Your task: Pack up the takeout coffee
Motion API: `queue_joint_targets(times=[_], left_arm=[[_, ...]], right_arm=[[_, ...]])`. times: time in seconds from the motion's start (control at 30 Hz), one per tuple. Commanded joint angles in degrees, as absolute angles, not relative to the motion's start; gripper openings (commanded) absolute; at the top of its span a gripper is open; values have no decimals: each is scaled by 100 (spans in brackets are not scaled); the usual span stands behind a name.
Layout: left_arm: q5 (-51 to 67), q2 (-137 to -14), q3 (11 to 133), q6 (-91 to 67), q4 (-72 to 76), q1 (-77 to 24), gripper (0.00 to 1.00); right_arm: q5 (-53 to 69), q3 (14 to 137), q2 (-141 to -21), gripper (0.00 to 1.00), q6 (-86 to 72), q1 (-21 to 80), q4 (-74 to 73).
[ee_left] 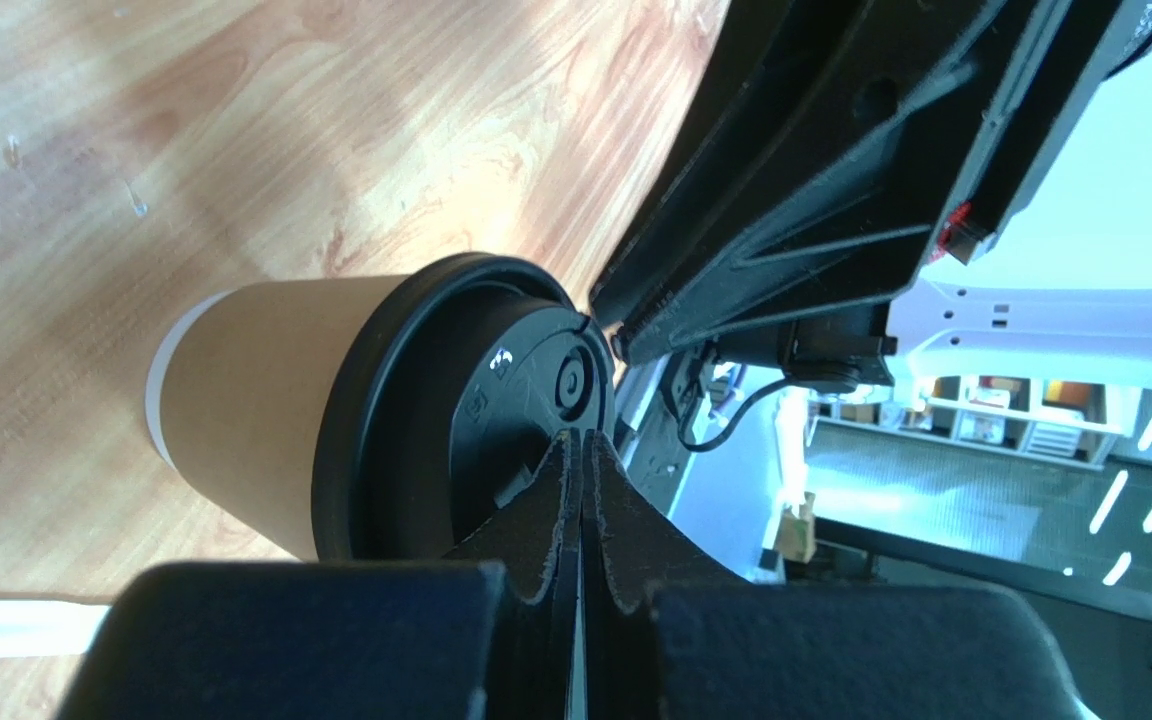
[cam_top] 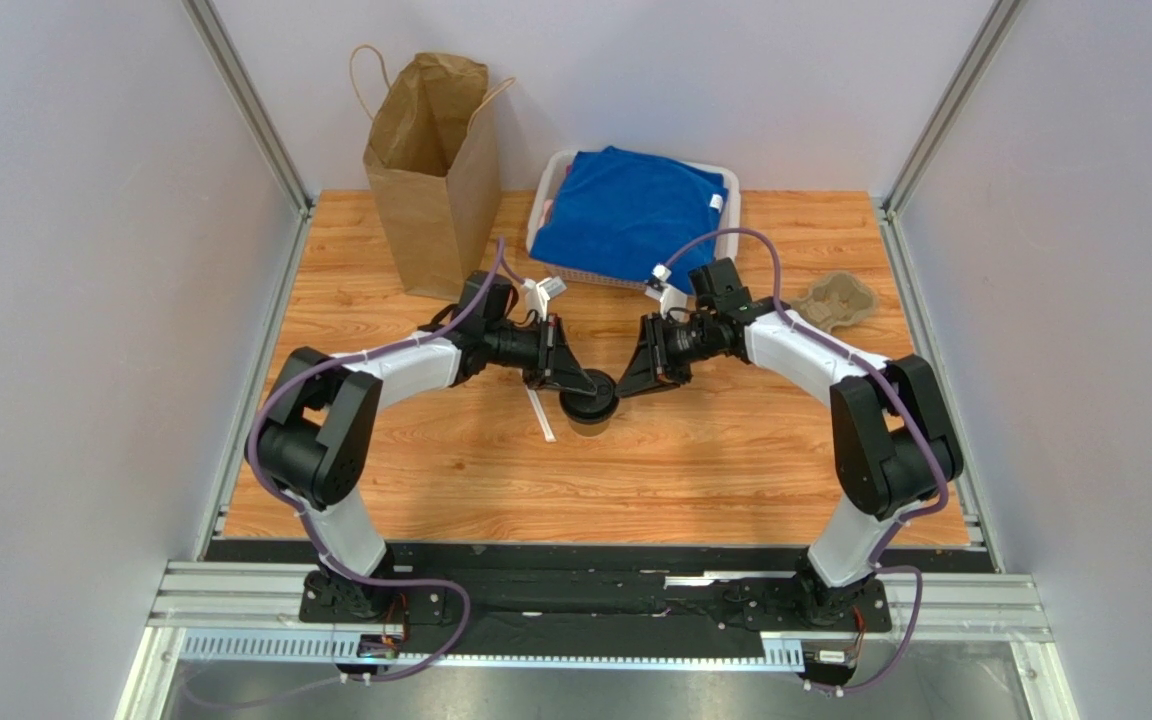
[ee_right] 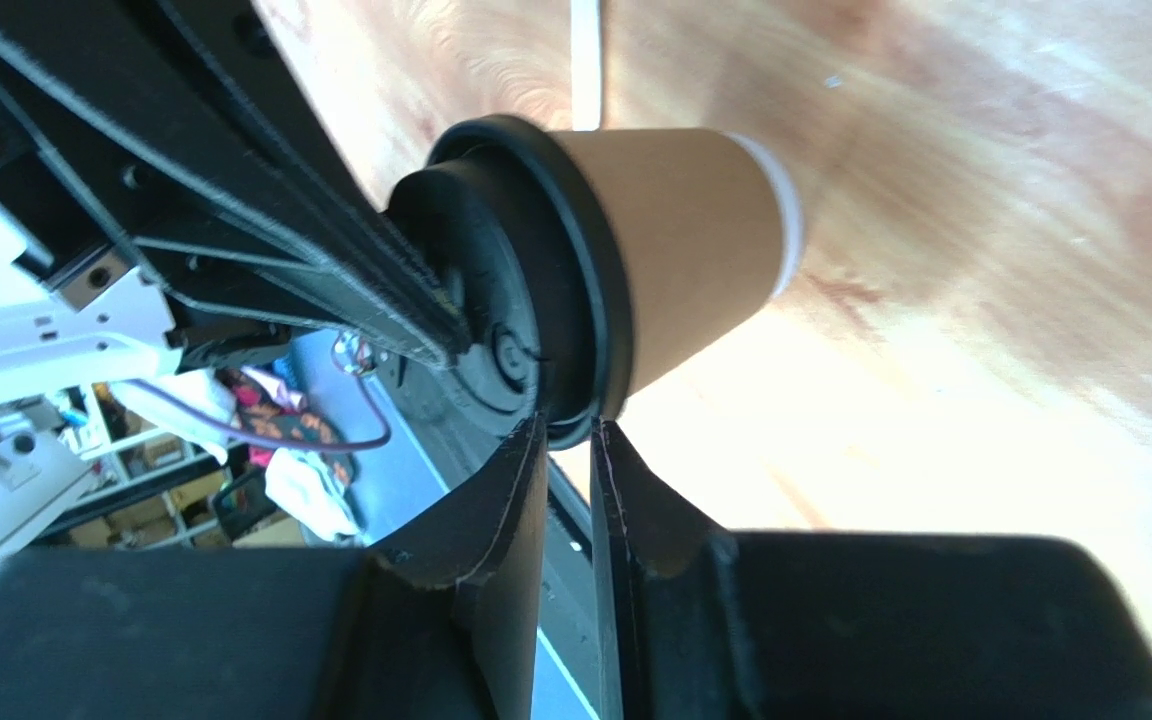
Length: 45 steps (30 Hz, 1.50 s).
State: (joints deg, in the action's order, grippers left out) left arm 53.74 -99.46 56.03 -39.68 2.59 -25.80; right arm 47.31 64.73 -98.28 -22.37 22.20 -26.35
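Observation:
The takeout coffee (cam_top: 588, 405) stands upright mid-table: a kraft-brown cup (ee_left: 252, 428) with a black lid (ee_left: 447, 405). My left gripper (cam_top: 573, 384) comes in from the left. Its jaws are shut together with nothing between them, the tips (ee_left: 585, 443) resting against the top of the lid. My right gripper (cam_top: 629, 380) comes in from the right. Its jaws (ee_right: 569, 428) are closed to a narrow gap on the lid's rim (ee_right: 597, 405). The cup wall (ee_right: 687, 248) shows beyond it.
A tall brown paper bag (cam_top: 432, 173) stands open at the back left. A white bin holding a blue cloth (cam_top: 630, 210) is at the back centre. A tan pulp cup carrier (cam_top: 835, 303) lies at the right. A white strip (cam_top: 540, 416) lies left of the cup.

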Motion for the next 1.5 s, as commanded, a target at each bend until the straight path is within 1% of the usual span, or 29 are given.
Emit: queue_joint_targets(times=[0.0,0.53,0.93,1.1,1.17,1.33,1.43,1.47], left_arm=[[5080,-10142,5739,-3621,18,-2610,0],[5027,-10257,5766,-3507,-202,-2610,0],[4992,-10397,5774,-3445,-325,-2602,0],[5018,-10371,5836,-3331,-369,-2593,0],[5106,-10293,5906,-3348,-326,-2593,0],[5256,-10029,6265,-3375,-115,-2610,0],[5335,-9897,6564,-3384,-132,-2628,4],[5352,-9836,6626,-3366,-141,-2628,8]], right_arm=[[4544,6460,-9791,21,-2057,2188,-2628],[4421,6319,-10213,22,-2127,2197,-2320],[3630,6126,-10617,14,-1855,2206,-2373],[3761,6143,-10468,14,-1837,2206,-2408],[3954,6240,-10276,15,-1854,2206,-2408],[4359,6521,-9923,26,-1881,2206,-2469],[4456,6644,-9712,33,-1837,2197,-2566],[4473,6662,-9660,35,-1811,2206,-2593]])
